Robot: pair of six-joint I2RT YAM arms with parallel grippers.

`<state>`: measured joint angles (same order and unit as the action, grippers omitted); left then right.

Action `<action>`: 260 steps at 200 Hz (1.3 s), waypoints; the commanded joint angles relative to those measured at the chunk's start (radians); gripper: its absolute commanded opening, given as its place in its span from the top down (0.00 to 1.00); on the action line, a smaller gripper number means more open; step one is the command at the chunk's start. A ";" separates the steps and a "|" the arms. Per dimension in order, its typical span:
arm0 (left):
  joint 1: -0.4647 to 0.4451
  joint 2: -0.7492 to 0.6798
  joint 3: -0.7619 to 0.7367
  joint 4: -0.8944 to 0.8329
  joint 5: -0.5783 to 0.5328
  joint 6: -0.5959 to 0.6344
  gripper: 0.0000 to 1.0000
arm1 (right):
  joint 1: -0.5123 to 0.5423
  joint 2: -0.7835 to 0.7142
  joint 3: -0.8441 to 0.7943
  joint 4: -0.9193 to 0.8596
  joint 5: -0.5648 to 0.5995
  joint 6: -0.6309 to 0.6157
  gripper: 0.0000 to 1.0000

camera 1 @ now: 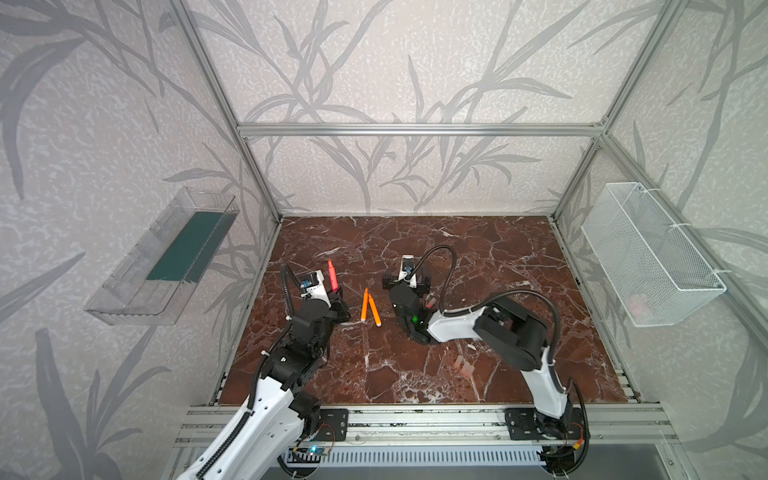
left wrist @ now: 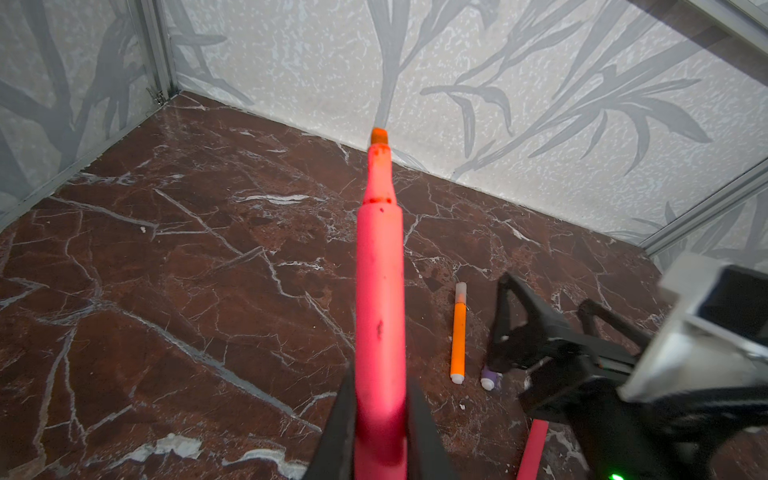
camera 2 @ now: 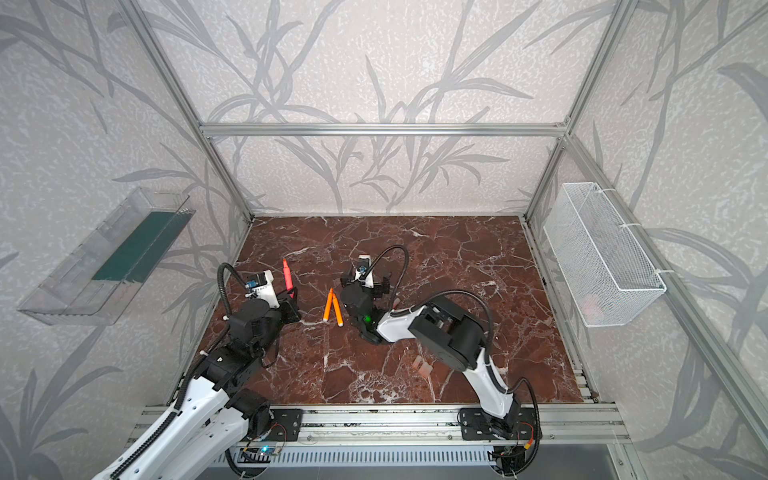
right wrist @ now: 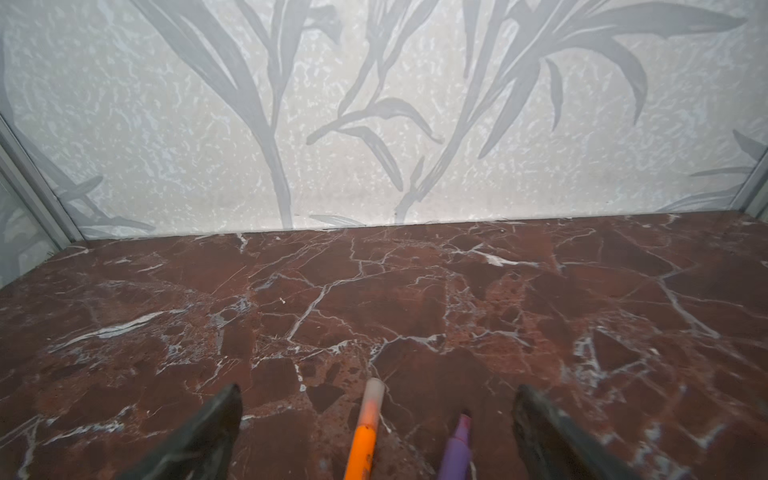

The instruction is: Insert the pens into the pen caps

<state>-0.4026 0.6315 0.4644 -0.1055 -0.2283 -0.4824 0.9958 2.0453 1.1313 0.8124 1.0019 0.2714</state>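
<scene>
the brown marbled tabletop carries the work. the left gripper is clamped on a red-pink pen, its uncapped tip raised. the right gripper is spread wide, straddling a capped orange pen and a purple pen and holding neither. two more orange pens lie between the arms, and loose pen caps lie near the right arm.

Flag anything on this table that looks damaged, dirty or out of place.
The red-pink pen clamped in the left gripper looks soiled: its nib is orange, not matching the barrel, red ink is smeared around the collar behind it, and a dark scuff marks the barrel.
</scene>
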 commanded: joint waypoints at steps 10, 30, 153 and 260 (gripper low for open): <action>0.003 0.000 -0.006 -0.005 0.024 -0.003 1.00 | -0.019 -0.299 -0.117 -0.328 -0.019 0.214 0.00; 0.002 0.011 -0.007 0.002 0.052 -0.001 1.00 | -0.055 -0.444 -0.168 -0.614 -0.032 0.396 0.01; -0.001 0.175 0.022 0.057 0.315 0.014 1.00 | -0.284 -0.448 -0.199 -1.193 -0.380 0.652 0.48; -0.012 0.318 0.038 0.172 0.389 0.016 1.00 | -0.284 -0.514 -0.376 -1.191 -0.544 0.725 0.46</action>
<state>-0.4068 0.9234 0.4664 0.0029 0.1261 -0.4713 0.7097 1.5639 0.7784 -0.3557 0.4889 0.9661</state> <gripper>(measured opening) 0.149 0.537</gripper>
